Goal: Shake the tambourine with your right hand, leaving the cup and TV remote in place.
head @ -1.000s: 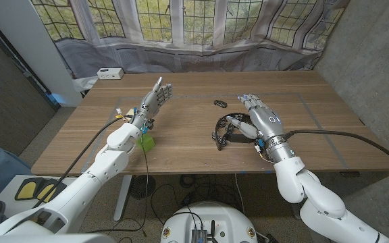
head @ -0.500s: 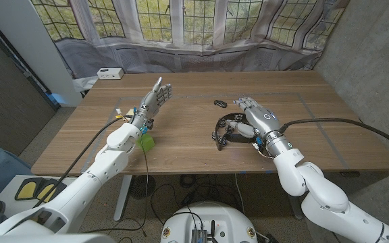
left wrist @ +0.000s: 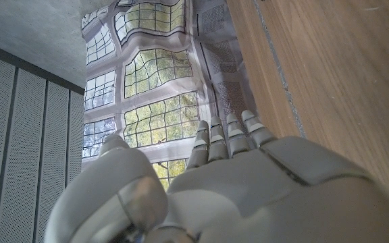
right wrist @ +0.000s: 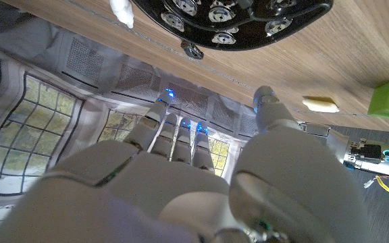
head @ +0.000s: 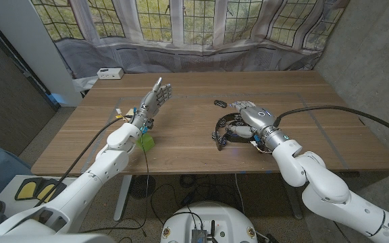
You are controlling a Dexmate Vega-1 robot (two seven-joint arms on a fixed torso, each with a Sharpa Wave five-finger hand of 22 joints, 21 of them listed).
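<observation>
Black tambourine under the right hand shows no readable writing.

The right hand covers part of the tambourine; whether it grips is unclear. The green cup sits half behind the left arm.

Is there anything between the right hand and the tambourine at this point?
Nothing visible. In the head view the right hand is already over the black tambourine, with no object between them. The small dark object lies on the table beyond the tambourine, and the green object sits by the left arm, well aside.
</observation>
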